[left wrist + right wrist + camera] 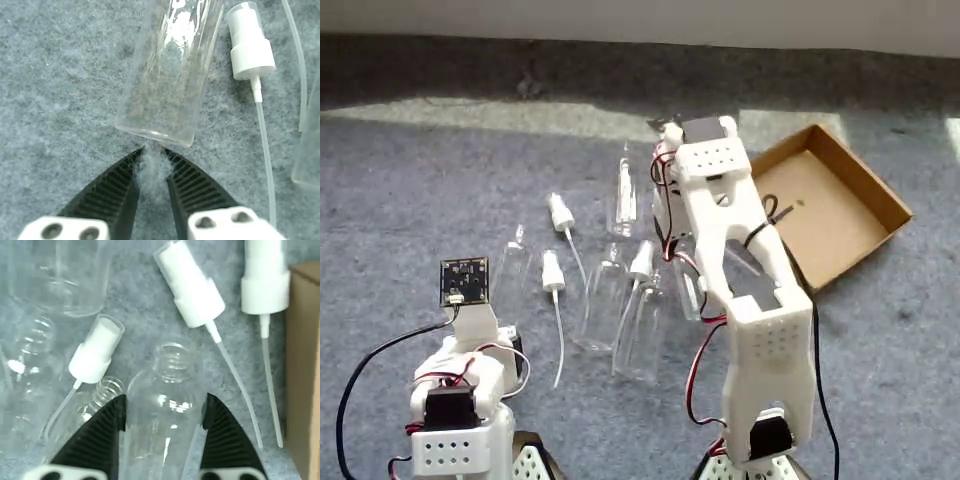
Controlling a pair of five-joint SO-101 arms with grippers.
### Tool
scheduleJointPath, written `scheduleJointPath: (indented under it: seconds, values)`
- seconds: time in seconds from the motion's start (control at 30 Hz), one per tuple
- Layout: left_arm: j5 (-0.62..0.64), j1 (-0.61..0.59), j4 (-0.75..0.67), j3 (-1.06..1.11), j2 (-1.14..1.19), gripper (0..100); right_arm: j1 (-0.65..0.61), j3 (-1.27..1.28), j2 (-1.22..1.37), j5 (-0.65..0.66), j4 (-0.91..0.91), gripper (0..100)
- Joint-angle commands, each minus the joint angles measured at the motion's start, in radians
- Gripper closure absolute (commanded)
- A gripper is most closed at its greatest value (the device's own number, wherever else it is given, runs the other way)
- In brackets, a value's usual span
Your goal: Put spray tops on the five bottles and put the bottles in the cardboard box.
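Observation:
Several clear bottles without tops lie on the grey carpet, among them bottle (605, 295) and bottle (645, 320). Loose white spray tops (552, 270) with long tubes lie between them. My right gripper (165, 399) is shut on a clear bottle (170, 375) whose threaded neck is open. Three spray tops, such as spray top (192, 287), lie beyond it. My left gripper (152, 160) stands narrowly open over bare carpet, its tips just short of the flat base of a lying bottle (165, 75). A spray top (250, 42) lies beside that bottle.
The open cardboard box (865, 215) sits at the right, next to the right arm (740, 240); its edge (305, 365) borders the right wrist view. The left arm (465, 400) sits low at the near left. Bare carpet stretches at the far left.

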Motion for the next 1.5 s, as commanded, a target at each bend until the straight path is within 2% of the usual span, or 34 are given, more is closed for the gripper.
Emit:
scheduleJointPath:
  seconds: [0.0,0.27,0.87,1.07,1.23,1.33,1.47]
  values:
    - [-0.006,-0.013,0.006,0.019,0.007,99,0.022,-0.061,-0.15,0.0,0.024,94.6]
    - [-0.006,-0.013,0.006,0.019,0.007,99,0.022,-0.01,-0.417,0.0,0.025,94.6]
    - [-0.006,-0.013,0.006,0.019,0.007,99,0.022,0.57,-1.032,0.009,0.004,94.6]
    - [-0.006,-0.013,0.006,0.019,0.007,99,0.025,0.961,-1.162,0.137,-0.236,94.6]
    - [-0.006,-0.013,0.006,0.019,0.007,99,0.099,1.253,-1.211,0.201,-0.498,94.6]
    - [-0.006,-0.013,0.006,0.019,0.007,99,0.148,1.372,-1.188,0.252,-0.621,94.6]
    - [-0.006,-0.013,0.006,0.019,0.007,99,0.182,1.457,-1.112,0.259,-0.697,94.6]
